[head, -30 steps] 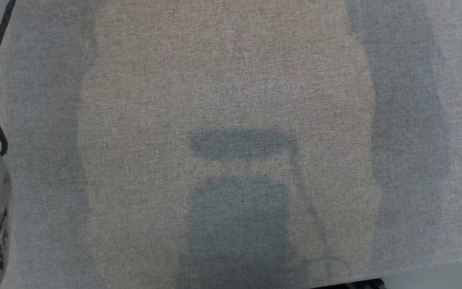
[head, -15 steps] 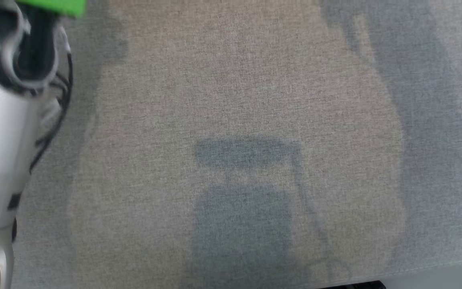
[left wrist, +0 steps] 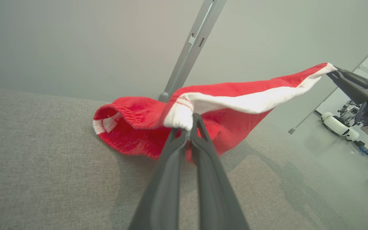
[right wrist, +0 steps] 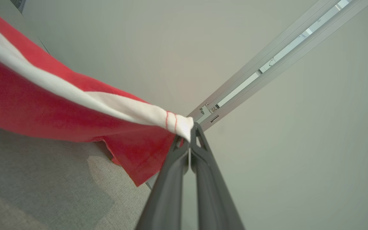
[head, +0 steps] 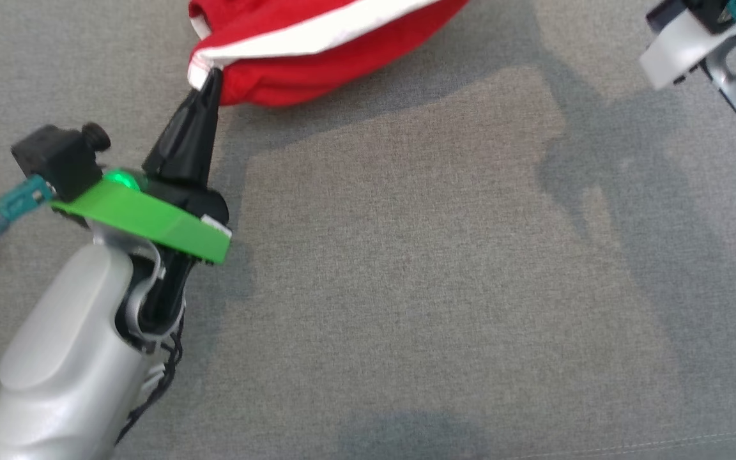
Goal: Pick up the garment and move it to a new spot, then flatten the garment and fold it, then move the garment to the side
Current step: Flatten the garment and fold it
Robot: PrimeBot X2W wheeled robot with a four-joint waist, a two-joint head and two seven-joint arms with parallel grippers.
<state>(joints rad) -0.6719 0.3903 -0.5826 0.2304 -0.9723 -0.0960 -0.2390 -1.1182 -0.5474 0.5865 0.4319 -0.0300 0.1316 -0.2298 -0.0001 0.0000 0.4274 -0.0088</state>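
Along the top edge of the head frame, the soft red garment (head: 291, 86) with its white band hangs stretched between our two grippers, over the grey woven surface (head: 419, 268). Our left gripper (head: 212, 75) pinches one stitched white corner, its tapered dark fingers pressed together. Our right gripper (right wrist: 193, 129) pinches the opposite corner likewise.

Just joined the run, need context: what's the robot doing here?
It's holding a red garment with a white band, stretched between both arms above the grey cloth surface. The left gripper pinches one banded corner, the right gripper the other. The middle sags toward the surface; flattening and folding aren't done yet.
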